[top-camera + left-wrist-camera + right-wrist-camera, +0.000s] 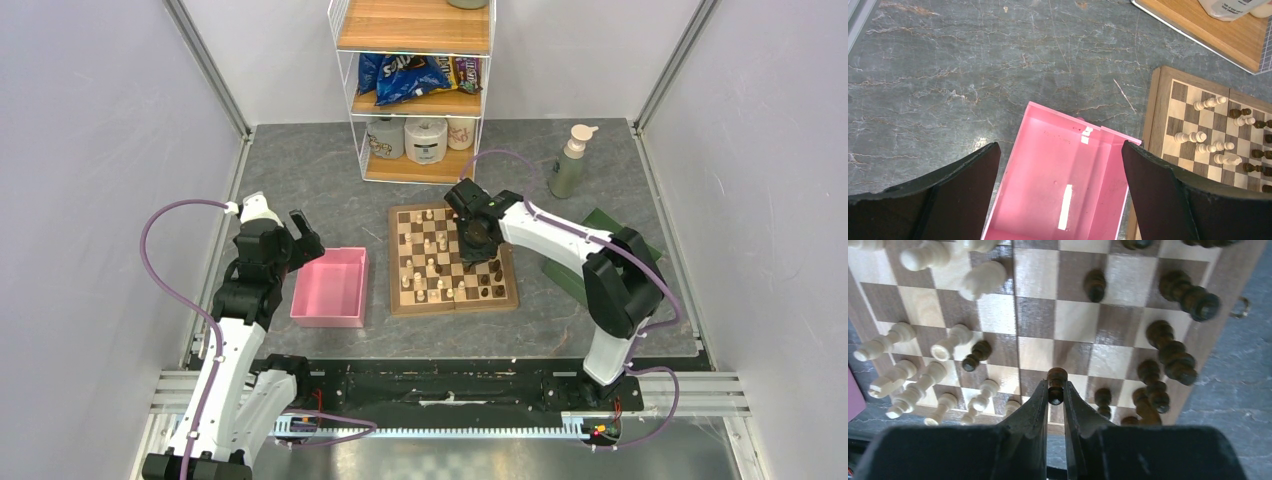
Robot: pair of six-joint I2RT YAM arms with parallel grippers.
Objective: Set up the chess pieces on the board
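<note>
Right now the right jaws are clamped on a small dark pawn (1056, 382), pinching its slim body between the tips so that it hangs over the board (1038, 315), above a square on the dark side's half. Such a narrow grip suits a piece this tiny and leaves room to set it down among its neighbours. More dark pieces (1173, 352) crowd the border to one side of it. The cream pieces (913, 385) are spread loosely over the other half rather than drawn up in ranks, so the set-up looks far from finished. Whether the pawn touches the wood or hovers just above it is hard to tell from the wrist view. The left jaws stand wide apart and hold nothing, poised over the pink tray (1048, 165). That tray sits on the grey surface (948, 75) near the board's left border, and the left arm is probably parked there to stay out of the working arm's way.
</note>
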